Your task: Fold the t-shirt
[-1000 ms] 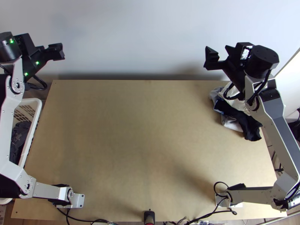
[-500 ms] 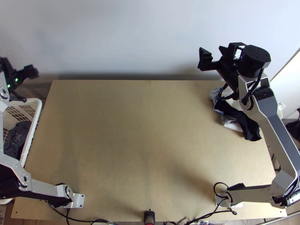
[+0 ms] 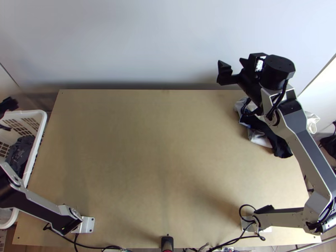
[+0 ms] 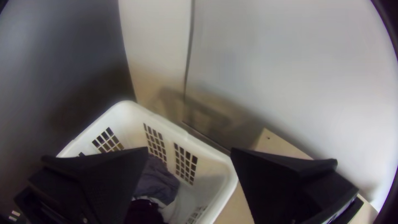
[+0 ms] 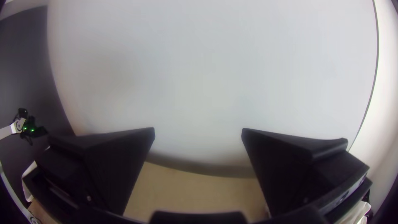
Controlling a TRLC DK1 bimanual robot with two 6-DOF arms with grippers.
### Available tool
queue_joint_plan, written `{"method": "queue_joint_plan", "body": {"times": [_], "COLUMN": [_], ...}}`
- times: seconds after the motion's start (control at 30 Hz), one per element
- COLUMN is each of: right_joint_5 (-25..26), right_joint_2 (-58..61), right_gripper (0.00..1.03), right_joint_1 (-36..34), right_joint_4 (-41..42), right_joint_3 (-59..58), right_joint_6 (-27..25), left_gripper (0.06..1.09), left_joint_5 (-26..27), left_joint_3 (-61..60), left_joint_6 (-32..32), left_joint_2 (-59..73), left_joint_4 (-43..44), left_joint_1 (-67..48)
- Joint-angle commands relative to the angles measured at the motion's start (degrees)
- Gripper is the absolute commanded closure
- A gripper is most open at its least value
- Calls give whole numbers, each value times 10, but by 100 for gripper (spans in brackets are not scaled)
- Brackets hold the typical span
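Wooden tabletop bears black cloth slanting lengthwise far-right.

Links slvr-gry w/ blk jts & cbls.

L arm bent, leading off the top view's L edge, L gripper partly cut off there, its fingers wide apart, R arm angled up the R side, R gripper at upper R, its fingers likewise apt.
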Motion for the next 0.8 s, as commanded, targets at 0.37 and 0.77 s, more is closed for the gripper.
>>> {"method": "queue_joint_plan", "body": {"times": [0.37, 0.77], "right_joint_5": [9, 8], "right_joint_2": [-27, -38], "right_gripper": [5, 5], "right_joint_1": [20, 22], "right_joint_4": [-5, -18], "right_joint_3": [-51, -53], "right_joint_6": [-3, 18], "left_gripper": [12, 12], "left_joint_5": [-12, -19], "left_joint_3": [96, 153], "left_joint_6": [36, 45], "left_joint_2": [234, 369], "left_joint_4": [52, 50], "left_joint_1": [143, 189]}}
